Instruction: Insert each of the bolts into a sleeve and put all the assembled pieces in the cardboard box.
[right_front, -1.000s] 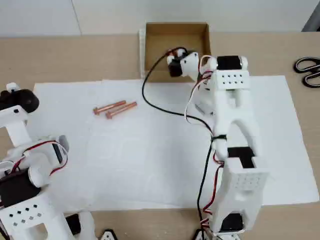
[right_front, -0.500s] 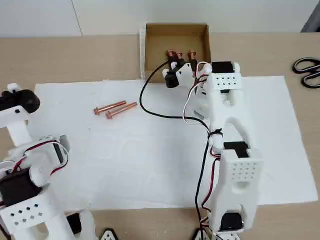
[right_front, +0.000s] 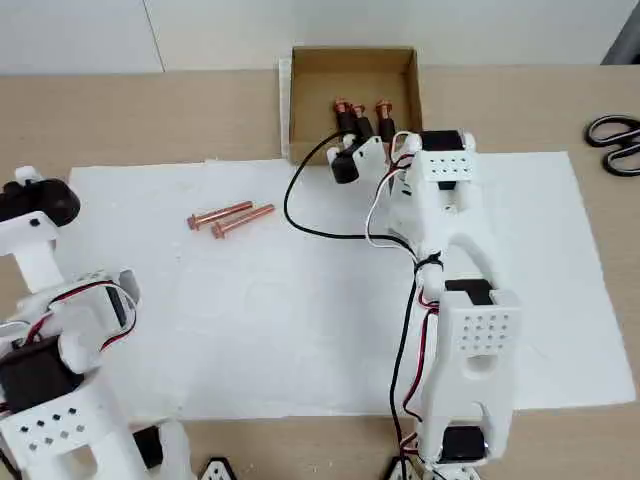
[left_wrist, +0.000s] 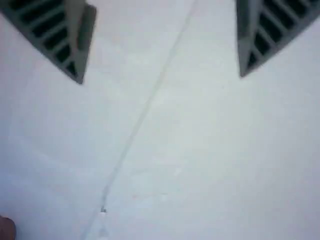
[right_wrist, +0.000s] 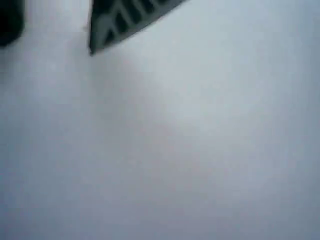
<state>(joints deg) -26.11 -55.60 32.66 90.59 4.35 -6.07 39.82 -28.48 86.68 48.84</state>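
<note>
Three sleeved bolts in cardboard box; two bare copper bolts side by side.

three sleeved bolts lie in the cardboard box; two bare bolts rest side by side on white paper; scissors sit on the bench.

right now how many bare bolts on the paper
2. One bolt and a second bolt lie side by side mid-left on the paper; the arm may hide more.
</note>
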